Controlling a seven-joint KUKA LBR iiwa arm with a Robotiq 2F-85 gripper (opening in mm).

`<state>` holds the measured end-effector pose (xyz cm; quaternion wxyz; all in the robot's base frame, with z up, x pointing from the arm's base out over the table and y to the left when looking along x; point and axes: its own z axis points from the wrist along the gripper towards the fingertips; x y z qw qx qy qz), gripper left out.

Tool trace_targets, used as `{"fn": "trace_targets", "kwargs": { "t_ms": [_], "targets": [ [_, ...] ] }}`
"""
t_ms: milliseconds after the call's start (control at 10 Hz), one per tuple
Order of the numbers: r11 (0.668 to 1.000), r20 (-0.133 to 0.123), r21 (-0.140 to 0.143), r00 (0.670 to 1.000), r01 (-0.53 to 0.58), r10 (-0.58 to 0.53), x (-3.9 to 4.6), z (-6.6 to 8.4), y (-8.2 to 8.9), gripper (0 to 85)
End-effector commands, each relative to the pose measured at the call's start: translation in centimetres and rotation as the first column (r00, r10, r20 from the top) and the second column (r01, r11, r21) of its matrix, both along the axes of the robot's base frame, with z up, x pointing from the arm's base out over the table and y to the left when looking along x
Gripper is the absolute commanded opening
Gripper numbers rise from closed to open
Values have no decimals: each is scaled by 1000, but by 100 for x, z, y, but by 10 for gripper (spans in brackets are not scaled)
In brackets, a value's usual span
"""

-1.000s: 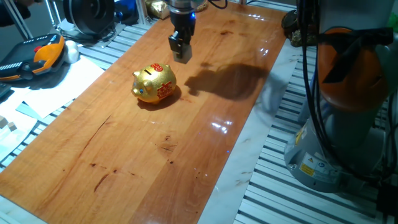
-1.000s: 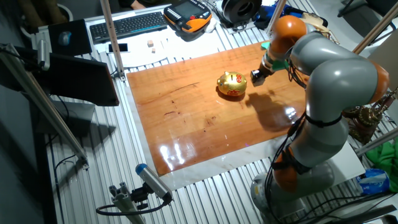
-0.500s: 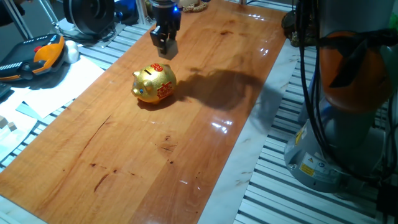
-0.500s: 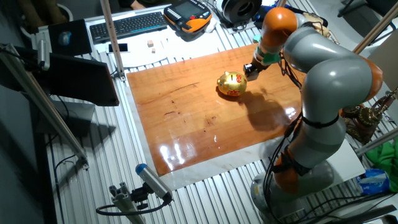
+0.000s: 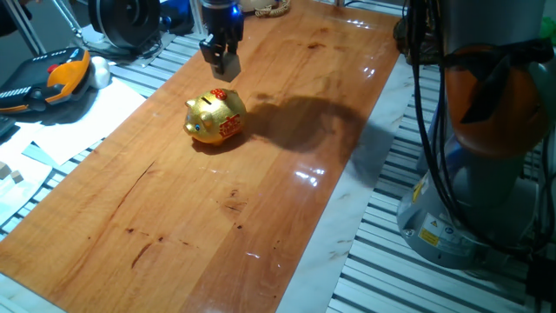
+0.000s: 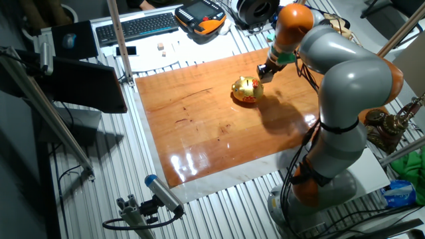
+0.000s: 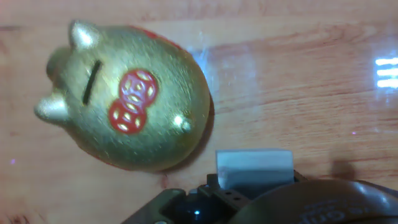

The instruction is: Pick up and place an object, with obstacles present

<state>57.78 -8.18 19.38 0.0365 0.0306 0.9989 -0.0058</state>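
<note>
The golden piggy bank (image 5: pixel 215 117) with red markings stands on the wooden tabletop (image 5: pixel 261 200), left of its middle; it also shows in the other fixed view (image 6: pixel 247 89). My gripper (image 5: pixel 221 65) hangs in the air just behind and above the pig, fingers pointing down and about half open; it also shows in the other fixed view (image 6: pixel 261 72). In the hand view the pig (image 7: pixel 130 99) lies to the upper left, and a small pale block, the cube (image 7: pixel 255 167), sits at my fingertips. No cube lies on the tabletop.
An orange-and-black pendant (image 5: pixel 54 76) and white paper lie left of the tabletop, with tiny pale blocks (image 5: pixel 10 174) near the edge. A keyboard (image 6: pixel 136 26) lies beyond the table. The robot's base (image 5: pixel 486 139) stands at the right.
My gripper has moved left across the back of the table, from right of the pig to just behind and above it. The pig has not moved.
</note>
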Motion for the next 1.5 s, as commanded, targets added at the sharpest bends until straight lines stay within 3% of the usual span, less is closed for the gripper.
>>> {"fn": "trace_targets", "kwargs": {
  "t_ms": [0,300,500,600,700,800,900,1200,1400],
  "targets": [
    [1000,0,-1,1000,1,-1,2,-3,8,0],
    [999,11,-23,999,-42,43,-8,-14,-5,0],
    [994,-8,-53,995,-100,100,-8,-14,-5,0],
    [991,-19,-15,991,-135,135,-8,-14,-5,0],
    [991,-10,24,991,-131,131,-8,-14,-5,0],
    [994,-8,41,995,-100,101,-8,-14,-5,0],
    [996,-12,36,997,-77,78,-8,-14,-5,0],
    [1000,-46,-1,999,9,-9,146,207,353,0],
    [1000,-52,1,998,27,-27,217,214,457,0]
  ]
}}
